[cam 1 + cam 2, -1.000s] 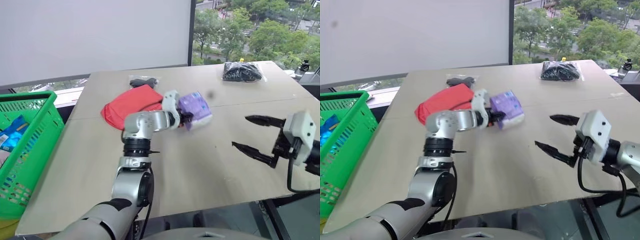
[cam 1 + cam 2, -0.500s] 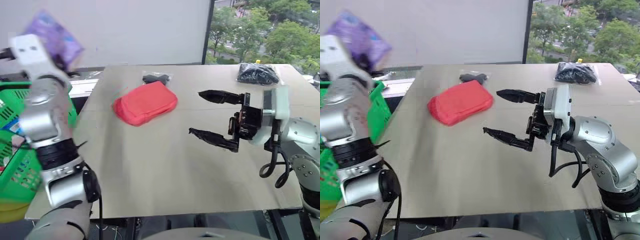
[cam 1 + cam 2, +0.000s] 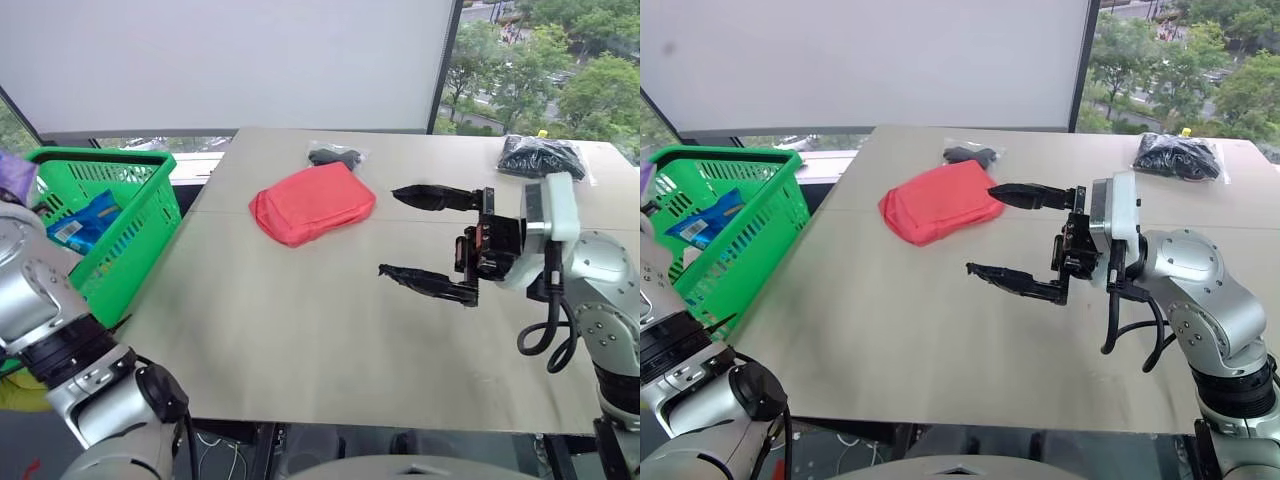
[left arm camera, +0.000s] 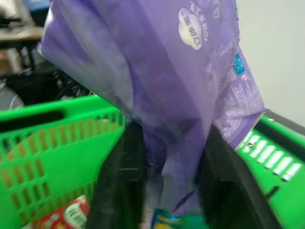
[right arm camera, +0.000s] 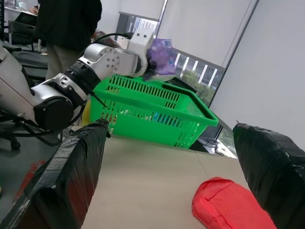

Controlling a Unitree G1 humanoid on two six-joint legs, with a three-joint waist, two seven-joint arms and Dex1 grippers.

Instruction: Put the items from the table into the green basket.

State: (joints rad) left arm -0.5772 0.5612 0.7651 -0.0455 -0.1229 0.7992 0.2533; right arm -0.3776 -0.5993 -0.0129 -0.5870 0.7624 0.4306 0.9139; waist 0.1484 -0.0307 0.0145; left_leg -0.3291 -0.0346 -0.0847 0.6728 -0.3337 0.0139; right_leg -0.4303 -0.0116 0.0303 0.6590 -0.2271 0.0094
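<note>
Right tool (image 3: 432,243) hovers over the surface (image 3: 300,330), jaws wide apart and empty, near the red pouch (image 3: 313,203); from the left wrist, left tool (image 4: 167,162) pinches the purple packet (image 4: 157,71) above the green basket (image 4: 47,138)

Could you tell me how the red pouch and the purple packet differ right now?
The red pouch lies on the table; the purple packet hangs between the left end effector's fingers above the green basket. The pouch is matte fabric, the packet glossy printed plastic. Both look soft.
</note>
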